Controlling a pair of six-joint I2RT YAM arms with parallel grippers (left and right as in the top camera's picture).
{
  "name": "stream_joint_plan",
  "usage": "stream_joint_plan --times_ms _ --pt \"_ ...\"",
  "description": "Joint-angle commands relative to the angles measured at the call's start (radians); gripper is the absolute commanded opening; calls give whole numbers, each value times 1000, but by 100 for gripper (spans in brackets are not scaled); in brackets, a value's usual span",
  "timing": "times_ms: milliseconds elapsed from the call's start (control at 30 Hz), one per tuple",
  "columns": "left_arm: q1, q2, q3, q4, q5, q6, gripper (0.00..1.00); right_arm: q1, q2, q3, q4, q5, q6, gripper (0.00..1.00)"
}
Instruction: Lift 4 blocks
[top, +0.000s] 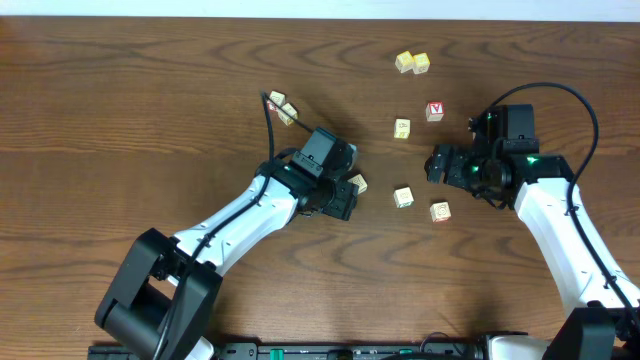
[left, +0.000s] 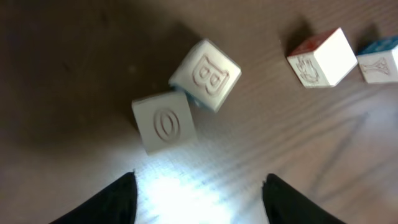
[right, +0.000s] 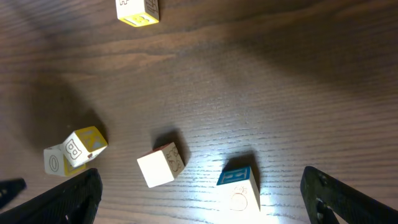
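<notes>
The left tool (left: 199, 186) has its two fingers spread wide with nothing between them. The pale O block (left: 165, 124) sits on the desk (left: 323, 155) just in front of it, touching the B block (left: 207, 74) at one corner. To lift it well, I think the tool should turn to match the O block's flat sides, come down around it alone, and squeeze gently without bumping the B block. The right tool (right: 200, 186) is wide open too and holds nothing.

Right gripper (right: 200, 177) spread wide, empty. Blue-topped cube (right: 239, 186), white cube (right: 160, 165) just ahead. Left pair (right: 71, 154) apparently touching.
</notes>
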Motion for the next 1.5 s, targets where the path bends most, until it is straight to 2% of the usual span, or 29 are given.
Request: stream_joint_plan --times_ms 0,100,433,967,1033,1100,1167,1267,1467 --pt "-3 14 -11 18 -135 146 66 18 -7 -1 -12 -8 -23 99" --pt "-3 29 -11 17 -196 147 67 18 -7 -1 -23 -8 -23 99" --pt "-8 89 -10 51 -88 146 68 18 -7 -1 -26 -9 -22 99" --pt "-11 173 -10 142 -97 119 69 18 -7 -1 -41 -8 -22 99" --pt "-11 173 -10 152 -98 119 62 18 -7 -1 -40 -8 -22 99" --pt "-10 173 -5 150 -105 107 50 18 -7 -1 -41 -8 -22 99" --pt "-9 172 4 144 -147 50 40 18 -7 -1 -41 -8 -22 99" --pt "-8 163 14 129 -208 -52 37 18 -7 -1 -41 -8 -22 99" --pt "-8 99 21 60 -227 -193 35 18 -7 -1 -41 -8 -22 99"
